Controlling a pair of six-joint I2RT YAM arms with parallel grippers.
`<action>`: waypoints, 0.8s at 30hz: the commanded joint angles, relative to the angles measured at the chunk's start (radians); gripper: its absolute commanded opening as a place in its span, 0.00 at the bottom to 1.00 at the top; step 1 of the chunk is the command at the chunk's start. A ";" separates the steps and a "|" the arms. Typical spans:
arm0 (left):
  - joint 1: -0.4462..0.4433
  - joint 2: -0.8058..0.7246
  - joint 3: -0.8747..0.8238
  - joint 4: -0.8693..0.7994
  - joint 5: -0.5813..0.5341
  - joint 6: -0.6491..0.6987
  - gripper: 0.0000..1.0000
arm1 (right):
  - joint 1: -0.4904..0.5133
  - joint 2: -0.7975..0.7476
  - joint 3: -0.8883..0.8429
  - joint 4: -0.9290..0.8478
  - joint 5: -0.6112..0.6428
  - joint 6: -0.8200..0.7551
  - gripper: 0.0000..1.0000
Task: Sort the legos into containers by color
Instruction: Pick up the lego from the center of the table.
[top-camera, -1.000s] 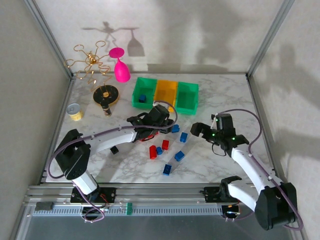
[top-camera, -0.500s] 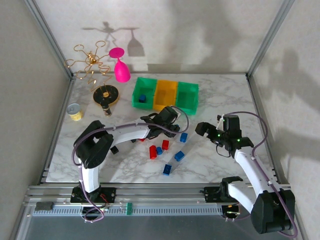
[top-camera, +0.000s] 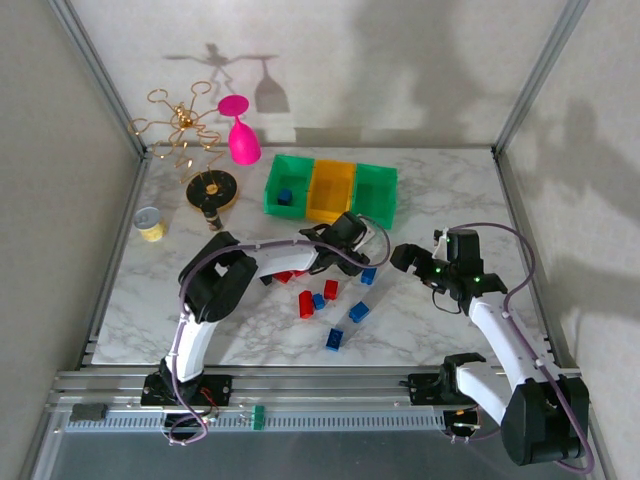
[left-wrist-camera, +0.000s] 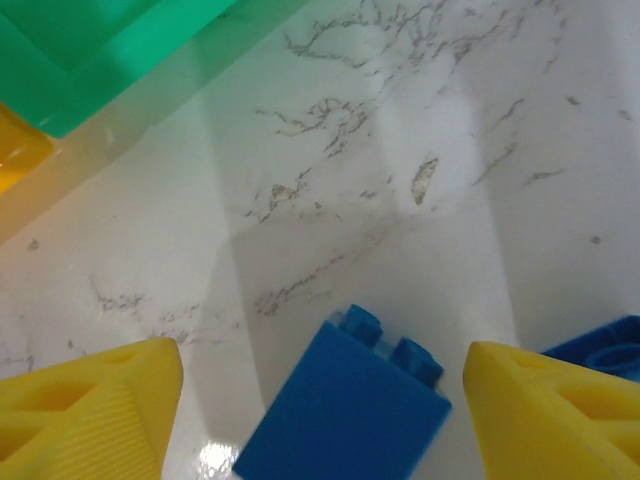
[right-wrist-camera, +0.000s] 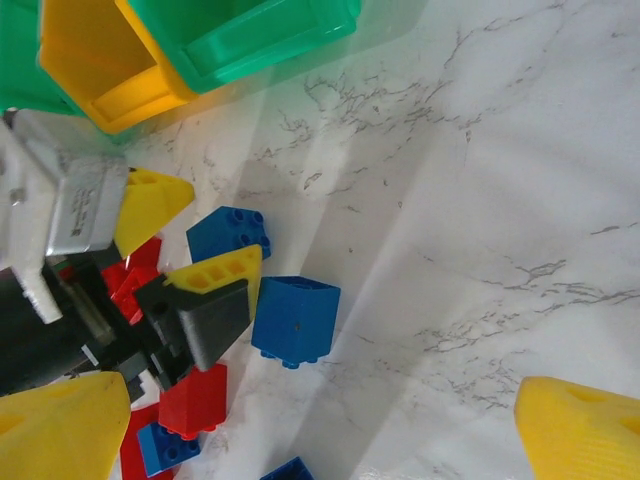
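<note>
My left gripper (left-wrist-camera: 320, 405) is open low over the marble, its yellow fingertips on either side of a blue lego (left-wrist-camera: 345, 410) without touching it. The right wrist view shows the same lego (right-wrist-camera: 228, 232) between the left gripper's fingers (right-wrist-camera: 215, 275). A second blue lego (right-wrist-camera: 296, 318) lies just outside them. My right gripper (top-camera: 403, 258) hangs open and empty to the right of the pile. More red (top-camera: 306, 304) and blue legos (top-camera: 359, 312) are scattered nearer the front. The containers stand in a row behind: green (top-camera: 272, 190) with a blue lego inside, yellow-orange (top-camera: 332, 190) and green (top-camera: 375, 195).
A pink glass (top-camera: 240, 135), a gold wire rack (top-camera: 180, 125), a black disc with a small bottle (top-camera: 212, 192) and a yellow tin (top-camera: 150, 224) stand at the back left. Metal frame posts border the table.
My left arm has reached right, carrying its gripper over the blue lego near the bins, and its jaws have opened slightly. The right gripper has shifted a little to the right.
</note>
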 joint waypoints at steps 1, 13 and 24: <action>0.021 0.023 0.036 -0.044 0.021 -0.010 0.70 | -0.007 0.009 -0.004 0.018 -0.026 -0.010 0.99; 0.037 -0.027 -0.020 -0.034 0.036 -0.036 0.54 | -0.006 0.039 0.014 0.038 -0.039 -0.010 0.99; 0.066 -0.110 -0.057 -0.019 0.069 -0.084 0.39 | -0.007 0.015 0.023 0.014 -0.031 -0.041 0.99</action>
